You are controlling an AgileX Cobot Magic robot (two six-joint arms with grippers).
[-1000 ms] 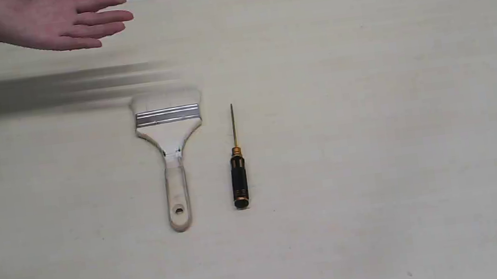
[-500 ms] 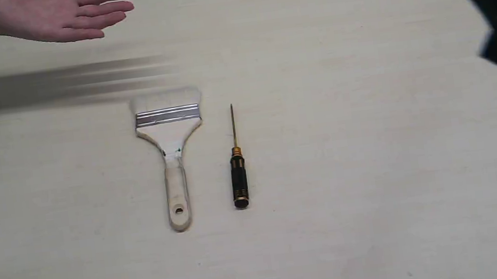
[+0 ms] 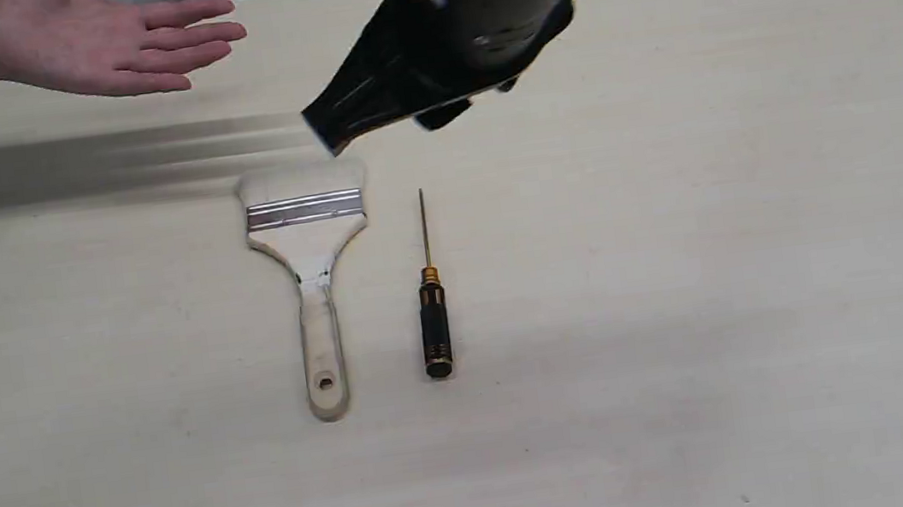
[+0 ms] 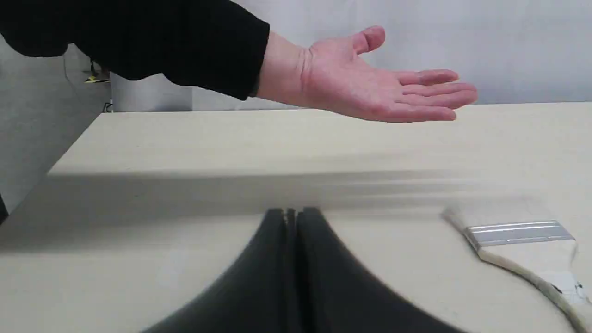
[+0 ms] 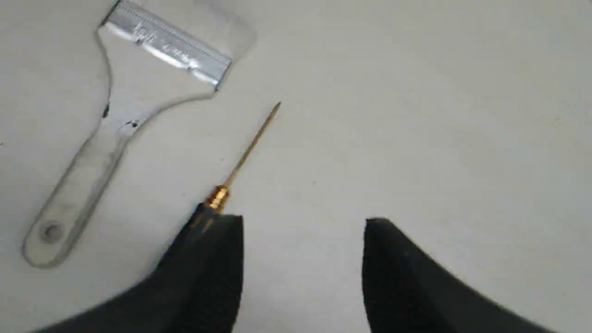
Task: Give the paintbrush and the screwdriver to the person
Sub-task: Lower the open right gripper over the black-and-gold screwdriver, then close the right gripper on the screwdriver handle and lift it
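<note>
Person's upturned hand [image 4: 365, 88] above table [image 4: 185, 143]

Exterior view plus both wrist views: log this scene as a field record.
paintbrush: flat on the table, bristles toward the far edge
screwdriver: flat, beside the paintbrush, apart, tip pointing the same way
person's hand: open, palm up, over the table's far left
left gripper: shut, empty
right gripper: open, empty, touching neither tool

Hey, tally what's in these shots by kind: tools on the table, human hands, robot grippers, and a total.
Tools: 2, paintbrush and screwdriver
Hands: 1, person's hand
Grippers: 2, left gripper and right gripper
Total: 5
</note>
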